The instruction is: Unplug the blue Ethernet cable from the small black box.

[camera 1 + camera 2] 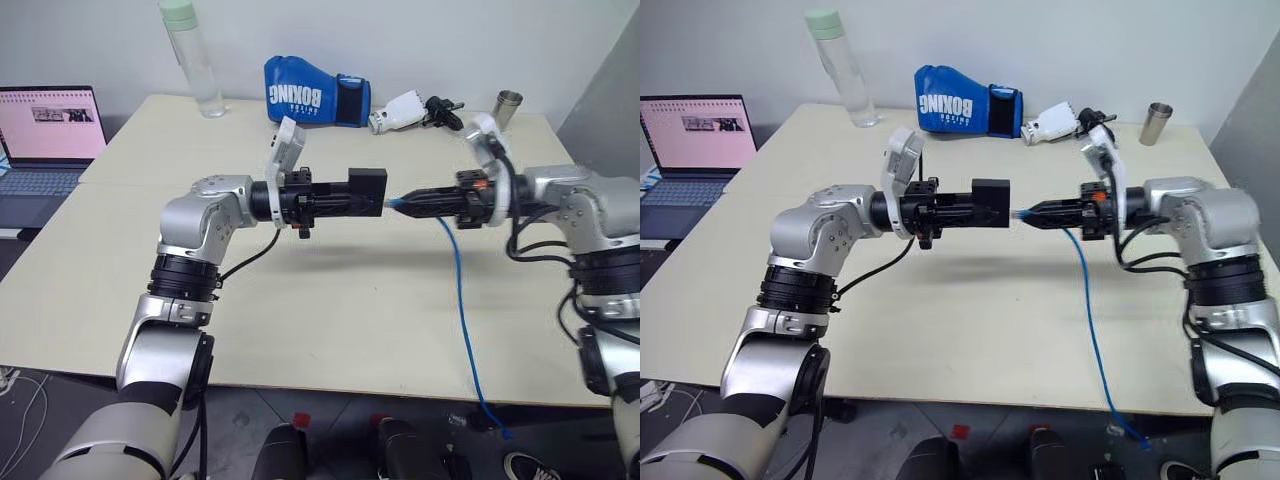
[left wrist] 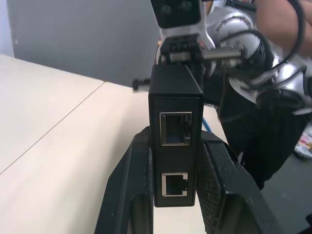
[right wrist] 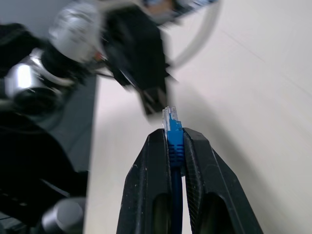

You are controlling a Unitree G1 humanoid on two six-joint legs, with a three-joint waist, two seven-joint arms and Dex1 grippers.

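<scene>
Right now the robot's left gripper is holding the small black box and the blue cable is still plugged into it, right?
Not quite. The left gripper does hold the small black box, but the blue Ethernet cable is already out. The left wrist view shows both ports empty, and the right gripper grips the plug clear of the box.

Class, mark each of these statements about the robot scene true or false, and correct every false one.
1. The blue Ethernet cable is plugged into the small black box. False: its plug is out, a gap apart from the box.
2. The left gripper is shut on the small black box. True.
3. The right gripper is open and holds nothing. False: it is shut on the cable just behind the plug.
4. Both ports on the box face seen from the left wrist are empty. True.
5. The boxing glove is red. False: it is blue.
6. The cable hangs down past the table's near edge. True.
</scene>
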